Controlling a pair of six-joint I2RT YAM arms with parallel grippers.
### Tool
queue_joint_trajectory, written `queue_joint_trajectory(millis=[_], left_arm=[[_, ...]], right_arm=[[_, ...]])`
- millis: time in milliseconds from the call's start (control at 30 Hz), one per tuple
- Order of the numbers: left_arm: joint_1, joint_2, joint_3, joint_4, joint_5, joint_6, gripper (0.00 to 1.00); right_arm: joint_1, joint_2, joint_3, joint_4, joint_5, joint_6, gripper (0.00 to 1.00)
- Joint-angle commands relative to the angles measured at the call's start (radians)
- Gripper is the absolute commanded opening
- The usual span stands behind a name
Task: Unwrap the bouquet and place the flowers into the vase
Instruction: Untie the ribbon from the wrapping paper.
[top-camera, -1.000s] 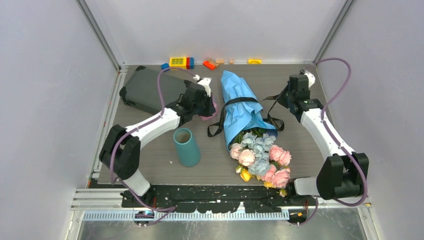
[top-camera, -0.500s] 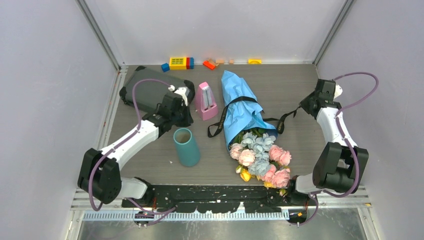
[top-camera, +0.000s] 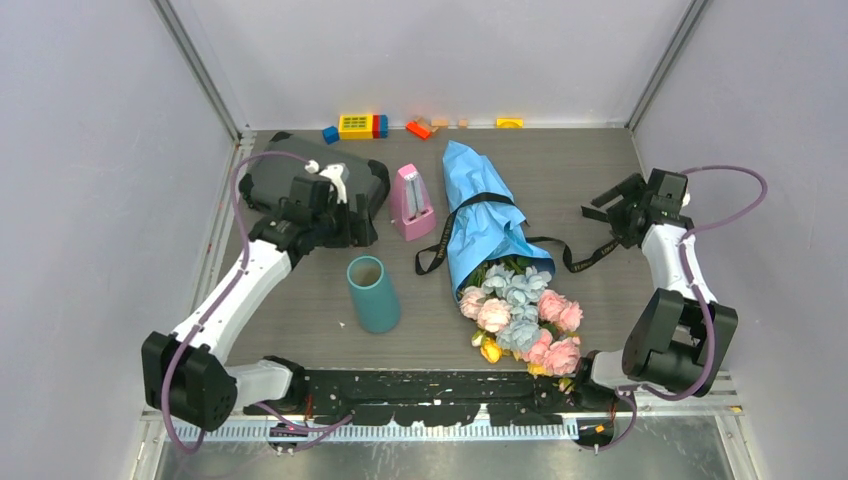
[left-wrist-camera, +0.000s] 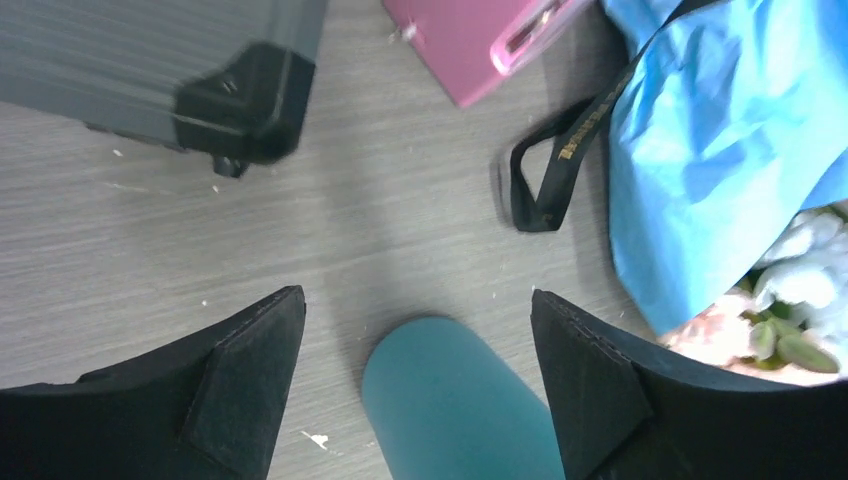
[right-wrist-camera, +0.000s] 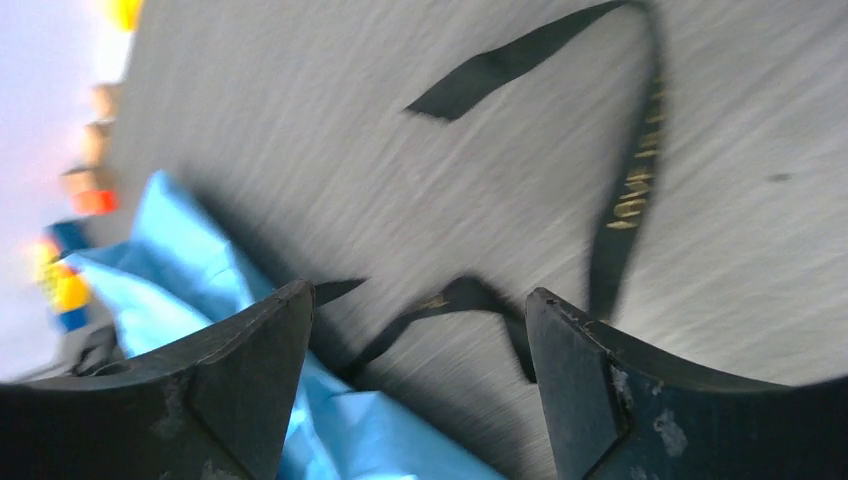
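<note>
- Across the grey table (top-camera: 560, 160), the left arm reaches from its near-left base up the left side, with its wrist over the corner of a dark grey case (top-camera: 285, 180).
- Left gripper (left-wrist-camera: 415, 300) points right and down. Fingers are spread wide and grip nothing.
- Right arm is folded close to the right wall, forearm running away from its base.
- Right gripper (right-wrist-camera: 415, 295) points left toward the bouquet. Fingers are spread wide and hold nothing.
- Bouquet (top-camera: 485, 225) lies mid-table, blue wrap on, with the tip toward the far wall.
- Flowers (top-camera: 520, 315) spill out at the near end. The lowest blooms overlap the black base rail.
- Teal vase (top-camera: 373, 295) stands upright left of the bouquet, apart from it. In the left wrist view only its base and side show, the rim cut off by the frame.
- Pink metronome (top-camera: 412, 200) stands between the case and the wrap.
- Black ribbon (top-camera: 580, 258) crosses the wrap, and its loose end trails right under the right gripper. Its gold lettering is blurred but partly readable.
- Toy blocks (top-camera: 362, 124) sit along the far wall.
</note>
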Motion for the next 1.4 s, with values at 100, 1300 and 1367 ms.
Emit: queue_joint_trajectory(millis=[100, 1300, 1367], left_arm=[[0.099, -0.048, 0.174, -0.121, 0.057, 0.096, 0.91], [0.117, -0.212, -0.003, 0.05, -0.23, 0.239, 0.91], [0.116, -0.215, -0.005, 0.049, -0.234, 0.241, 0.91]], right_arm=[[0.078, -0.073, -0.057, 0.154, -0.341, 0.211, 0.84], [0.477, 0.29, -0.07, 0.679, -0.16, 0.625, 0.51], [0.477, 0.321, -0.05, 0.704, -0.164, 0.636, 0.48]])
